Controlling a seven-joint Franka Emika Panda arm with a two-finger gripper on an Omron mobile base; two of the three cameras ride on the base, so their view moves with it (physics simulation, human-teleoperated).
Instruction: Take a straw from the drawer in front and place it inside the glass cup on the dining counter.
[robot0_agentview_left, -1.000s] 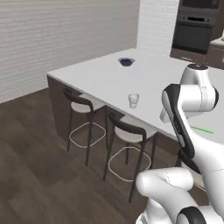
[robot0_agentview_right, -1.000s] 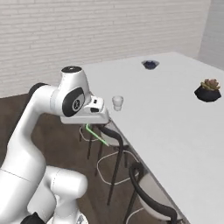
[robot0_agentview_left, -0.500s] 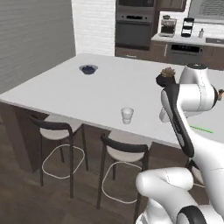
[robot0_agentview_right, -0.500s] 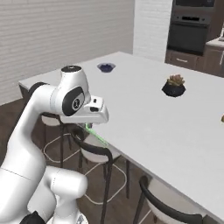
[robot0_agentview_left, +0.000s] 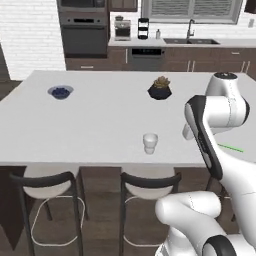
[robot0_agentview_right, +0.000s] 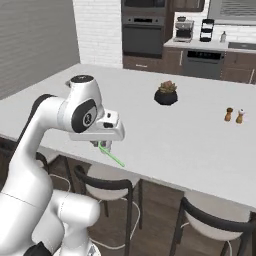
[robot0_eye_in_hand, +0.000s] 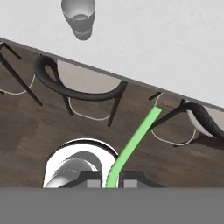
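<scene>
On the desk (robot0_agentview_left: 100, 125): glass cup (robot0_agentview_left: 150, 142) near the front edge, a bowl (robot0_agentview_left: 60, 92) toward the far left corner, a potted plant (robot0_agentview_left: 160, 88) behind the cup toward the far edge, two shakers (robot0_agentview_right: 234, 115) side by side further right. Below the front edge, stools (robot0_agentview_left: 47, 187) tucked in on the floor. Just off the front edge, right of the cup: end effector (robot0_agentview_right: 101, 145) clamped on the straw (robot0_agentview_right: 112, 155), which juts out over the stools.

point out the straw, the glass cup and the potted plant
straw (robot0_eye_in_hand: 131, 146), hand view, middle of the green shaft
glass cup (robot0_agentview_left: 150, 143), left base view, its side wall
potted plant (robot0_agentview_right: 166, 94), right base view, on the dark pot
</scene>
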